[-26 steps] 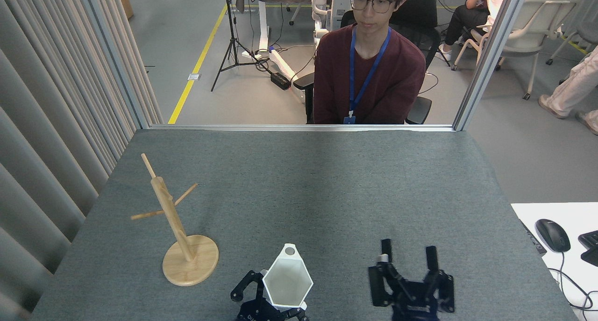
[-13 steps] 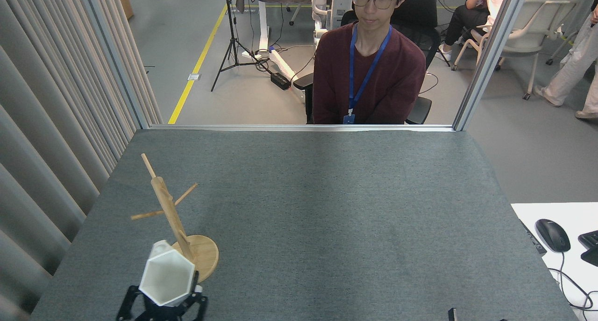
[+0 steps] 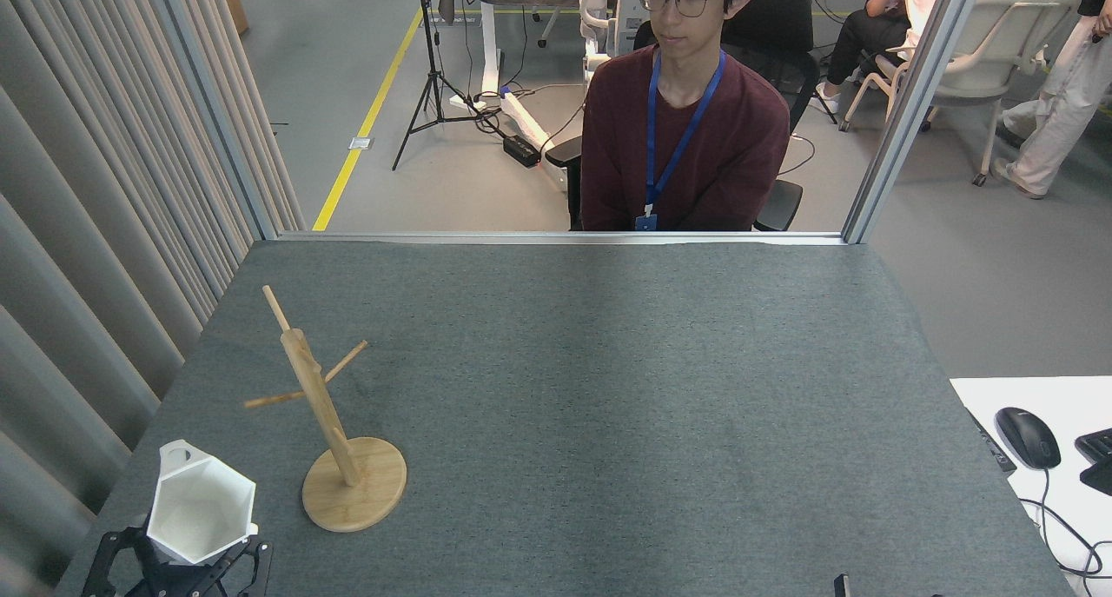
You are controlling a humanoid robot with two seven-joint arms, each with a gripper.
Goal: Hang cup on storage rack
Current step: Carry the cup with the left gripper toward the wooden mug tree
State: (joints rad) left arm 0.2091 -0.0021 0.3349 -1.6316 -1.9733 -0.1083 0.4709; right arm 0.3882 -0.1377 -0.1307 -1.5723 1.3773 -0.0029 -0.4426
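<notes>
left gripper [image 3: 178,562] clamped round the white cup [image 3: 200,510], ring handle on top, storage rack [image 3: 334,423] just to its right, right gripper seemingly out of view

1. The grey desk [image 3: 608,388] lies bare across its whole middle, far and right parts; an end effector could pass there unhindered.
2. The storage rack [image 3: 326,414] stands at the near left, its post leaning and 3 thin pegs jutting up-left, left and right, which narrows the room around it.
3. The left end effector [image 3: 178,571] with the cup [image 3: 200,512] in its grip sits left of the rack's round base, near but apart from it.
4. A curtain [image 3: 95,232] closes off the desk's left edge just beside that corner.
5. A metal frame rail [image 3: 556,237] and a seated person [image 3: 686,136] bound the far edge.
</notes>
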